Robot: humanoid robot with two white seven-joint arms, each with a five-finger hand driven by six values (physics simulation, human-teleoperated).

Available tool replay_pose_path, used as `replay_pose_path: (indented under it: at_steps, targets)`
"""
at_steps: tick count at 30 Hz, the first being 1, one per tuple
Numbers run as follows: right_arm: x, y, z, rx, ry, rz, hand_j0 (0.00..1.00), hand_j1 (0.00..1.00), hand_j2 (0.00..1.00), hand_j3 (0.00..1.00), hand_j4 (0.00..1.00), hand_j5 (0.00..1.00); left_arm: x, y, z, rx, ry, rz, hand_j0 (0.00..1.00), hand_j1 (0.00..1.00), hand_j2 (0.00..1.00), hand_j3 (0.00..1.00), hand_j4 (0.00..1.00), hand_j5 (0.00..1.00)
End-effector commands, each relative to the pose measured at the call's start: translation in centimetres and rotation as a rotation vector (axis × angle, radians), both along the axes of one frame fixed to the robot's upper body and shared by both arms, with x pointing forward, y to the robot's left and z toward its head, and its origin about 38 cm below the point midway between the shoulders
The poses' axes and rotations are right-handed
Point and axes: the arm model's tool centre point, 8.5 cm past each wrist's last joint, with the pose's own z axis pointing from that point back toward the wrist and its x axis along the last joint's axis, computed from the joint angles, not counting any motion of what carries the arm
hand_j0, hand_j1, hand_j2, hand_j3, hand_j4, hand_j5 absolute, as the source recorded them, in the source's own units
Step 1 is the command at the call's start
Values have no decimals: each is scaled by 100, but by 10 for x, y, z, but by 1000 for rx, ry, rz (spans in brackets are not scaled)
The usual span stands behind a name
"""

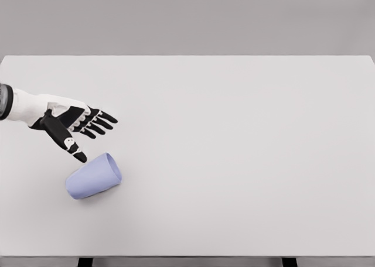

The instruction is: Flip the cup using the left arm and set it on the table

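Head view: left hand (70, 123) hovered with fingers spread, empty, just above the cup (94, 177) lying sideways on table (234, 132).

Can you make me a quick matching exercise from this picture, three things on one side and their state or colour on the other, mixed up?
Column one:
1. cup
2. left hand
3. table

Column two:
A. open, fingers spread, holding nothing
B. pale white-grey, flat, bearing the other thing
C. light purple, lying on its side

Pairs: 1-C, 2-A, 3-B
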Motion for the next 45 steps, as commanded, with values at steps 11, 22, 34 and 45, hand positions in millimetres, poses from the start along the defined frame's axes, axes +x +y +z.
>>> replay_pose_path:
  at_steps: [11,22,34,45]
  targets:
    - [0,0,0,0,0,-1,100,100,100,100,100,100,-8,1,-26,29,78,-5,100,100,100,100,100,100]
    - [0,0,0,0,0,1,100,100,100,100,100,100,-8,2,-31,38,88,-3,100,100,100,100,100,100]
    - [0,0,0,0,0,1,100,100,100,100,100,100,-3,2,-42,73,94,-4,100,100,100,100,100,100]
    - [0,0,0,0,0,1,100,100,100,100,100,100,2,1,-53,88,104,0,99,99,99,99,99,99]
